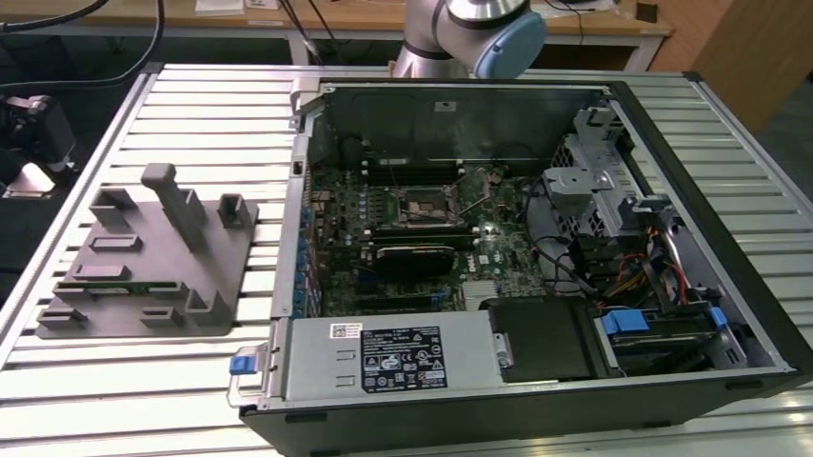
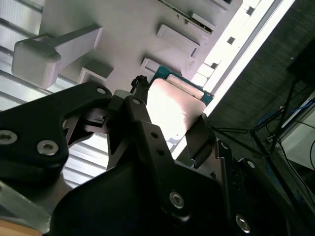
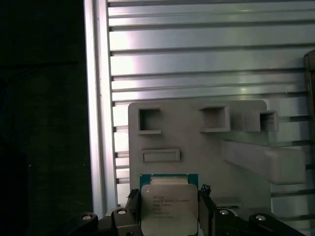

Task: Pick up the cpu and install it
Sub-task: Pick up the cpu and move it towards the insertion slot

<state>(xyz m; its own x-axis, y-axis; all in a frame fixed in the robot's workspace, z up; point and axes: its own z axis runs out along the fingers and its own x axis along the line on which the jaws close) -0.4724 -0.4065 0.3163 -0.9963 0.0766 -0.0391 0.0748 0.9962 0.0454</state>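
Note:
The cpu [image 3: 169, 207] is a small square chip with a pale silver top and a green rim. My gripper [image 3: 169, 200] is shut on it, one black finger against each of two opposite edges. In the second wrist view the cpu [image 2: 170, 101] sits between the same fingers of the gripper [image 2: 171, 120], above the grey plastic tray [image 2: 123, 29]. In the first wrist view the tray [image 3: 197, 142] lies below the chip on the slatted metal table. In the exterior view the open computer case shows the motherboard's square socket [image 1: 420, 205] with its lever raised.
The grey tray [image 1: 140, 276] with upright blocks stands at the exterior view's left of the case [image 1: 711, 238]. The arm's blue-capped joint [image 1: 489, 33] is behind the case. A power supply [image 1: 387, 357], drive bays and cables fill the case's near and right side.

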